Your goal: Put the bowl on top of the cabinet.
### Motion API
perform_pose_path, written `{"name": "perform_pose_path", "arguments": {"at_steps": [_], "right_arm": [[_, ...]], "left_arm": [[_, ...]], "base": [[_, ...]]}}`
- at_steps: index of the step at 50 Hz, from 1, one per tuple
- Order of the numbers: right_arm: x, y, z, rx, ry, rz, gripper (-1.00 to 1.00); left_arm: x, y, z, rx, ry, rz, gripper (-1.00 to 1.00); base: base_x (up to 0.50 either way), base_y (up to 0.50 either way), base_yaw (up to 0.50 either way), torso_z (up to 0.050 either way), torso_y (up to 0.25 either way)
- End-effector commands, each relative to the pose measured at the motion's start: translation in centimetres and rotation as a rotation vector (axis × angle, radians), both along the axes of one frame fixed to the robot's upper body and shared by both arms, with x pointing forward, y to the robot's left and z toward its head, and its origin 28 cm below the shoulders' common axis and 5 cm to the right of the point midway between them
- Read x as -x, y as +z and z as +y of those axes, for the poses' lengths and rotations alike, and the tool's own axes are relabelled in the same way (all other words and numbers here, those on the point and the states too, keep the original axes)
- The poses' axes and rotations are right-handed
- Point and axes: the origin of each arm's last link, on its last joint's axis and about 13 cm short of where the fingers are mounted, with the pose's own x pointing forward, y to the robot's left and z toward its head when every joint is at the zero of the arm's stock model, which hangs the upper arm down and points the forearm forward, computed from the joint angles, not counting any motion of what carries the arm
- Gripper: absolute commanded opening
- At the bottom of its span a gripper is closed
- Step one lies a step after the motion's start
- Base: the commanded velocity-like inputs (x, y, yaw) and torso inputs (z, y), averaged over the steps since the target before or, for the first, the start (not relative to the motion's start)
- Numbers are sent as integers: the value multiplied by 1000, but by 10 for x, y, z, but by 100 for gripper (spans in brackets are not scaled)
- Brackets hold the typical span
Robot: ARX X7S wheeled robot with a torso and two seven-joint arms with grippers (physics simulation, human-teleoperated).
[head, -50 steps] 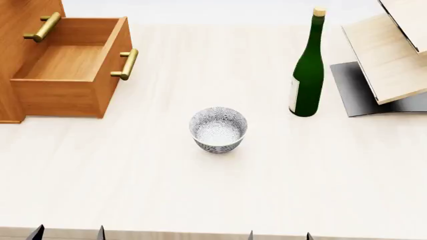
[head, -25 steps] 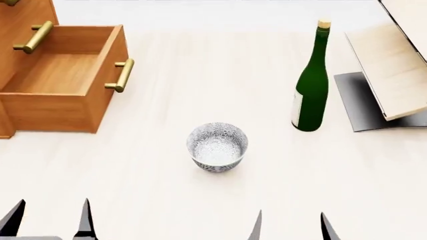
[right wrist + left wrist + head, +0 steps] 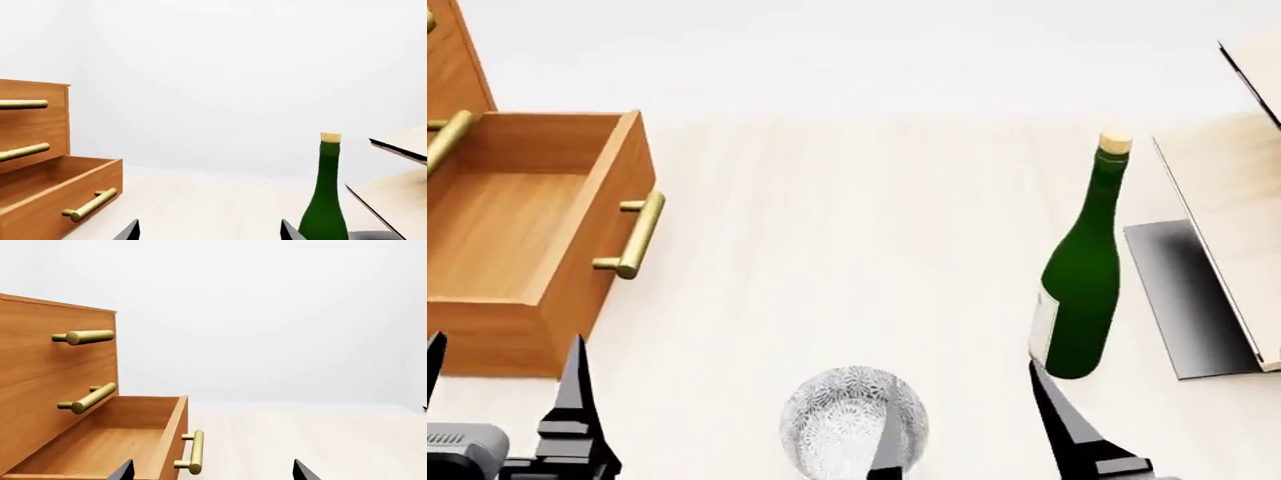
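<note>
The small speckled bowl stands upright on the pale table, at the bottom middle of the head view. It does not show in either wrist view. My right gripper is open; its left finger crosses the bowl's near right side, and its right finger stands near the bottle's base. My left gripper is open just in front of the cabinet's pulled-out drawer. The orange-brown cabinet with brass handles stands at the far left, its top out of the head view. In the left wrist view the cabinet fills one side, beyond the left gripper. The right gripper holds nothing.
A tall green corked bottle stands right of the bowl, close to my right gripper. A pale slanted rack on a grey base is at the far right. The open drawer juts out over the table; its brass handle faces the bowl.
Both grippers have come further up into the head view, the right one now reaching the bowl. The whole scene has slid down and the bowl sits lower in the picture.
</note>
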Motion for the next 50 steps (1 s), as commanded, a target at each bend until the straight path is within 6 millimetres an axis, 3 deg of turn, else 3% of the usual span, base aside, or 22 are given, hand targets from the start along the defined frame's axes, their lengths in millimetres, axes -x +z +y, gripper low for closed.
{"name": "perform_pose_path", "arguments": {"at_steps": [1,35,50], "right_arm": [[11,14,3,6,96,-38,100],[20,21,2,20,117,-105,100],[21,20,2,38,95,-114,100]], "left_arm": [[3,9,0,-5,-14,-21,100],[5,8,1,6,-58,-49,100],[5,10,4,49,-77,-28,100]], "base": [[500,0,0,0,0],[500,0,0,0,1],[61,0,0,46,0]]}}
